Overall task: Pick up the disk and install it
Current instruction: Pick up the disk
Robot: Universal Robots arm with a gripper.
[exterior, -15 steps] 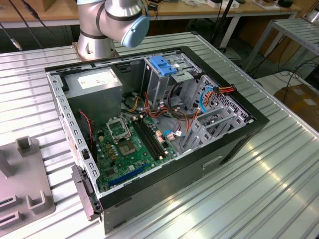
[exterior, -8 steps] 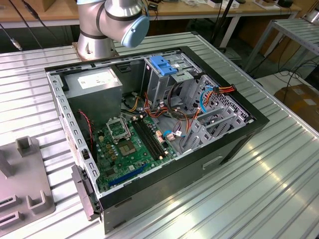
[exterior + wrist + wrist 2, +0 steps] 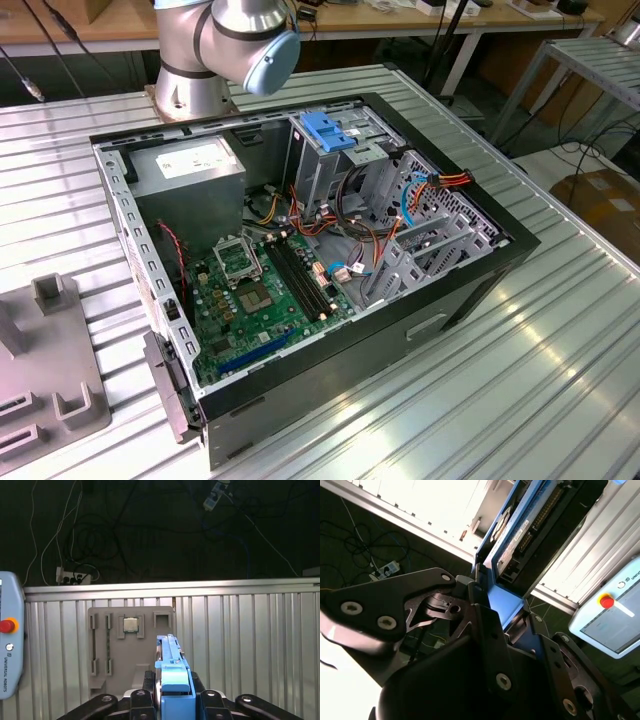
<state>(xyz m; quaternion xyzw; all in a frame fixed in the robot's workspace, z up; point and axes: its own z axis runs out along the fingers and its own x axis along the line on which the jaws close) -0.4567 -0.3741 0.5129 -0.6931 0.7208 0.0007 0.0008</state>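
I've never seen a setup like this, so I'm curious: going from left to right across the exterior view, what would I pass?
A grey fixture plate → silver power supply inside the open computer case → blue bracket atop the drive cage → cardboard box.

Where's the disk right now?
The disk is clamped in the gripper, in both wrist views; in the first wrist view it hangs over the ribbed table by the grey fixture plate.
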